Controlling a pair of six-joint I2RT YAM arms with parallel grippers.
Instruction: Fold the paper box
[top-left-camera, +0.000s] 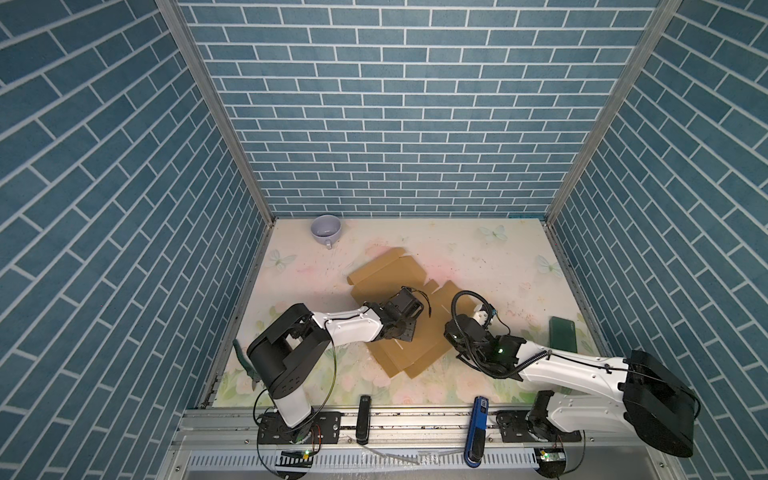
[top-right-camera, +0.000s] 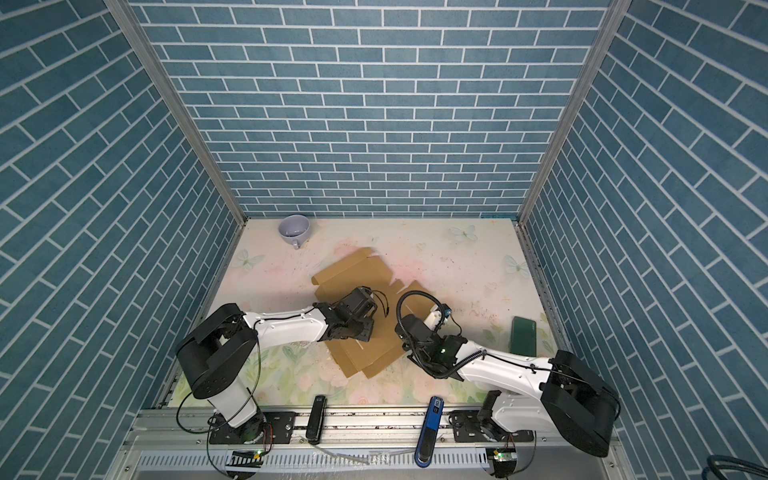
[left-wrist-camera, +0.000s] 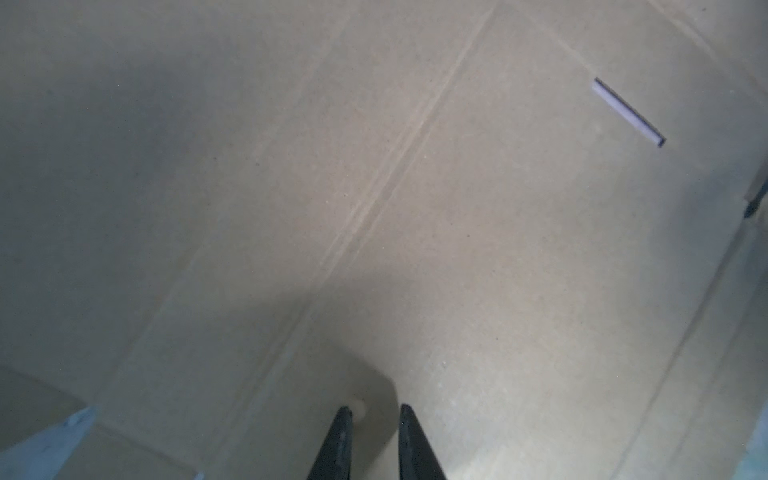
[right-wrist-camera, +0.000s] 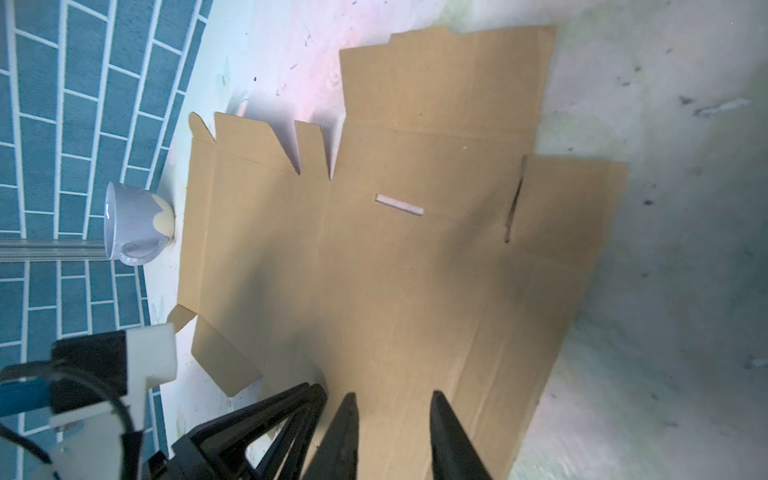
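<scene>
The paper box (top-left-camera: 419, 347) lies unfolded and flat at the centre of the surface (top-left-camera: 478, 257), with both arms bent over it. In both top views each wrist hides its own fingertips.

The left wrist view supplies them. The left gripper (left-wrist-camera: 376, 411) is parted only narrowly, with nothing between its fingers (left-wrist-camera: 337, 440). The tips sit close over bare cardboard beside a crease, and a slot (left-wrist-camera: 627, 112) lies further off.

The right wrist view shows the right gripper (right-wrist-camera: 392, 399) parted a little wider. Its fingers (right-wrist-camera: 343, 436) are over the blank and cardboard shows through the gap. I cannot tell whether they touch it. This view alone shows the notched flaps standing slightly raised.

The surface is a pale floral print with butterflies, and it is scuffed. A lavender mug (top-left-camera: 326, 230) stands in the 11 o'clock corner. A dark green slab (top-left-camera: 562, 338) lies at 3 o'clock, well apart from the box. A black tool (top-left-camera: 363, 419) and a blue tool (top-left-camera: 478, 432) rest on the rail at 6 o'clock. Blue brick-patterned walls (top-left-camera: 395, 104) close three sides.
</scene>
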